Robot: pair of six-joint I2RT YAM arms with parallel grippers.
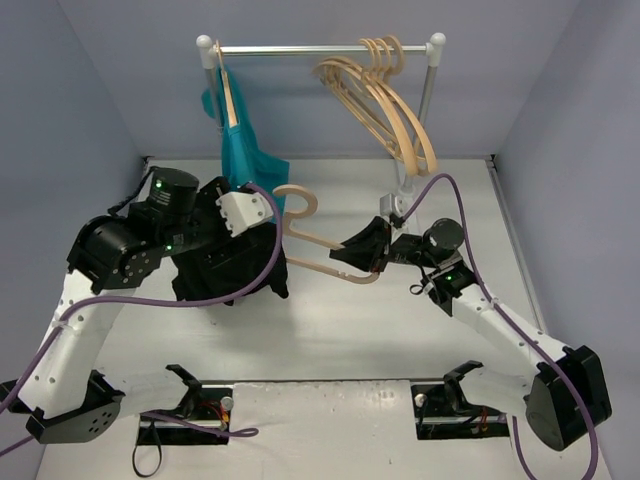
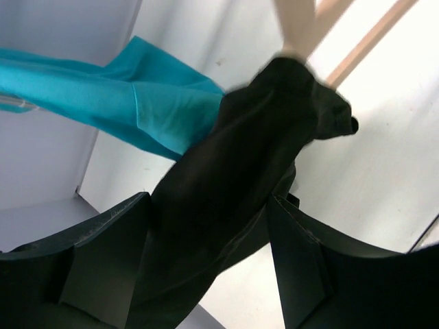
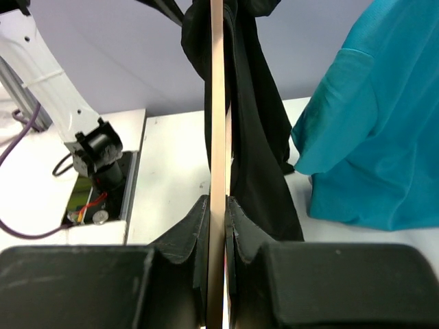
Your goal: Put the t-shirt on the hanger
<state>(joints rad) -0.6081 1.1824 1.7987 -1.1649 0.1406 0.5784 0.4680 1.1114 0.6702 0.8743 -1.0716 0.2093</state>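
Half your hanger (image 3: pixel 217 103) hides under the t-shirt (image 2: pixel 233 178), which the left gripper (image 2: pixel 206 202) straddles, jaws parted; right gripper (image 3: pixel 217 212) clamps the bare arm.

Location type: robotics laboratory test cell. Indicators: a left arm (image 1: pixel 62 340) and a right arm (image 1: pixel 500 325) bolted along the bottom edge of a white surface (image 1: pixel 330 330). Plain pale walls (image 1: pixel 90 100) enclose three sides. Exposed purple cables (image 1: pixel 150 303). A small metal clothes rail (image 1: pixel 320 48) at top centre carries spare wooden hangers (image 1: pixel 390 110) and a teal garment (image 1: pixel 240 160).
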